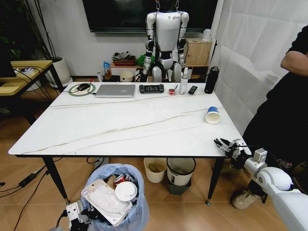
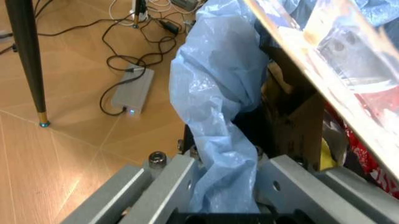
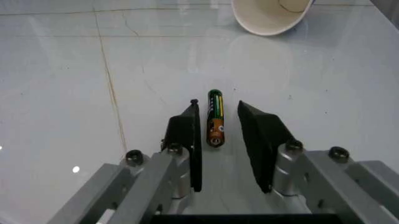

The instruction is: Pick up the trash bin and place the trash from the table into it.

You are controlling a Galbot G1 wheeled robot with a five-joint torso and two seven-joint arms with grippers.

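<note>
Right pincer (image 3: pixel 215 140) gapes around a battery (image 3: pixel 214 117) near the blue cup (image 1: pixel 212 115); left pincer (image 2: pixel 225 186) clamps the trash bin (image 1: pixel 115 192).

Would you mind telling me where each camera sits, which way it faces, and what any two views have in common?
Head view: on the head, looking forward and down over the table; left gripper at the trash bin, right gripper at the table's near right edge.
Left wrist view: on the left wrist, facing the floor; its fingers pinch the bin's blue bag.
Right wrist view: on the right wrist, facing the tabletop; open fingers straddle a battery.
Shared: head and right wrist views show the blue paper cup.
</note>
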